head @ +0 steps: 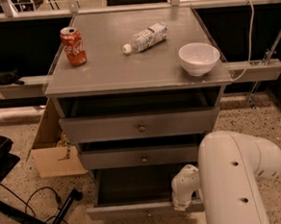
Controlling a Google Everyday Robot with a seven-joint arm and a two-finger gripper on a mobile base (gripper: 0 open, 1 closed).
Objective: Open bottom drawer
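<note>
The bottom drawer (133, 211) is the lowest of three grey fronts in the cabinet. It stands pulled out toward me, with its dark inside showing behind the slim front and its small knob (148, 213) at the middle. My gripper (180, 205) is at the right part of the drawer's front edge, reaching down from the white wrist (185, 183). Its tips are hidden against the drawer front. The middle drawer (143, 157) and the top drawer (140, 126) sit above, each slightly out.
On the cabinet top (104, 70) stand a red soda can (73, 45), a plastic bottle (145, 37) lying on its side and a white bowl (199, 57). A cardboard box (51, 151) sits left of the cabinet. A black stand and cable (46, 212) lie on the floor. My white arm (237, 179) fills the lower right.
</note>
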